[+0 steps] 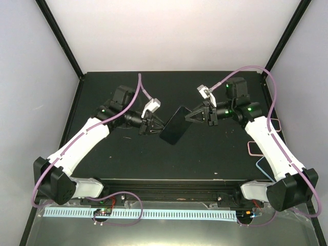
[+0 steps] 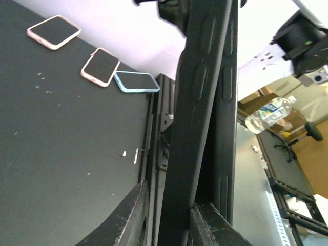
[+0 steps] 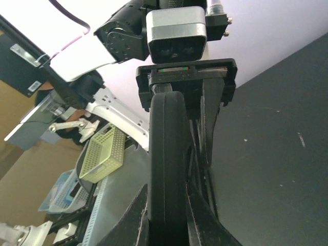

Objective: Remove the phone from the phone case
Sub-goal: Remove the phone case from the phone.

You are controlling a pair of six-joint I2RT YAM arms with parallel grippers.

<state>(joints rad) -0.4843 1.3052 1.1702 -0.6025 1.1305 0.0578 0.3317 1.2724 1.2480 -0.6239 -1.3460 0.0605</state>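
Black phone case (image 1: pixel 174 125) aloft over bench (image 1: pixel 128 159), held edge-on: right fingers (image 3: pixel 134 220) clamped on one end, left fingers (image 2: pixel 128 220) straddling the other, cannot tell if gripping.

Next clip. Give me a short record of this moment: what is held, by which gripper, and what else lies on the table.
held item: black cased phone, tilted between the two grippers
right gripper: shut on the phone's upper right end
left gripper: fingers either side of the phone's lower left edge; whether it clamps is unclear
case removal: not visibly done
spares: far pink case, near pink case, light blue case, flat at the table's right edge
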